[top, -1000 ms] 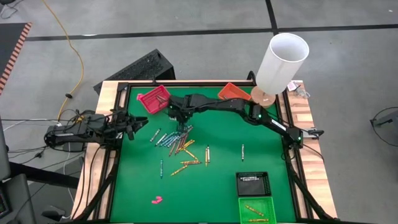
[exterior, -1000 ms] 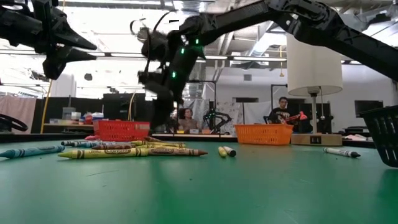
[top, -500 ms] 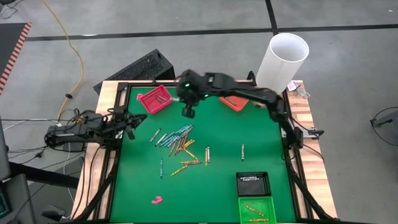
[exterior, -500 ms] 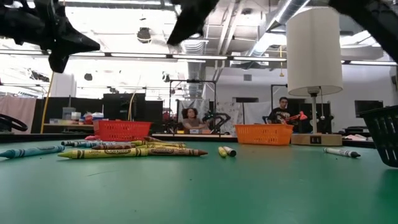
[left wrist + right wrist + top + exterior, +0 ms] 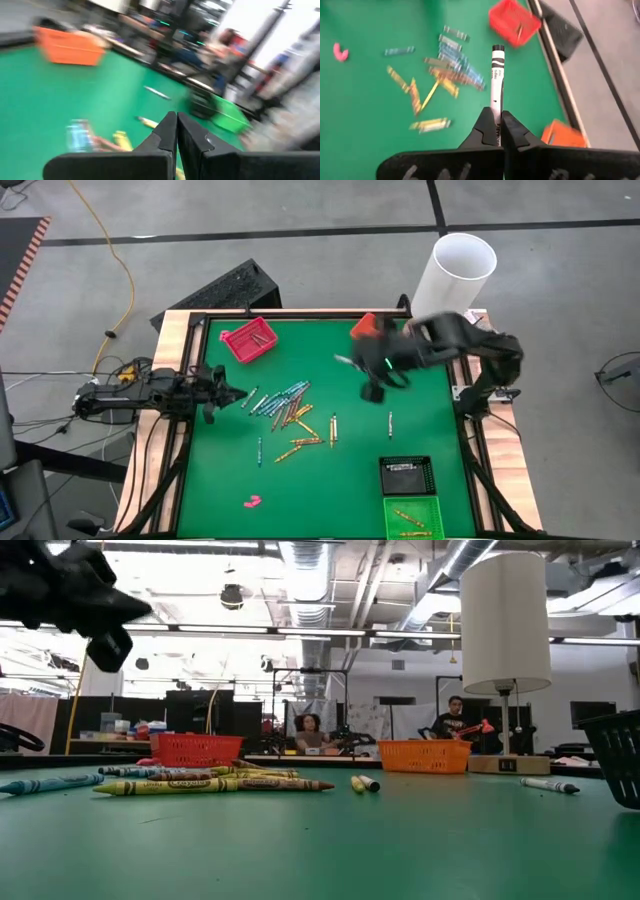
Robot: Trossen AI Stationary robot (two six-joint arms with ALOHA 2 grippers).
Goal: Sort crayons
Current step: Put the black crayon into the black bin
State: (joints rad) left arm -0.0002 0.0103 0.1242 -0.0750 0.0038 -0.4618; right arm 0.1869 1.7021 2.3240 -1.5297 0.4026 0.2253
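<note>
The left gripper (image 5: 243, 393) hovers just left of the pile of crayons (image 5: 290, 412) on the green table (image 5: 340, 470), jaws closed on nothing. Right of the pile, the right gripper (image 5: 498, 126) pinches a white crayon (image 5: 496, 82) above the table.

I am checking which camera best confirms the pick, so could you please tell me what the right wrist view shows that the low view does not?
Only the right wrist view shows the right gripper shut on a white crayon with a black tip, plus the small pink lump.

Only the low view shows the left gripper hanging above the table, the white lamp and people in the room behind.

Both show the crayon pile, the red tray and the orange tray.
</note>
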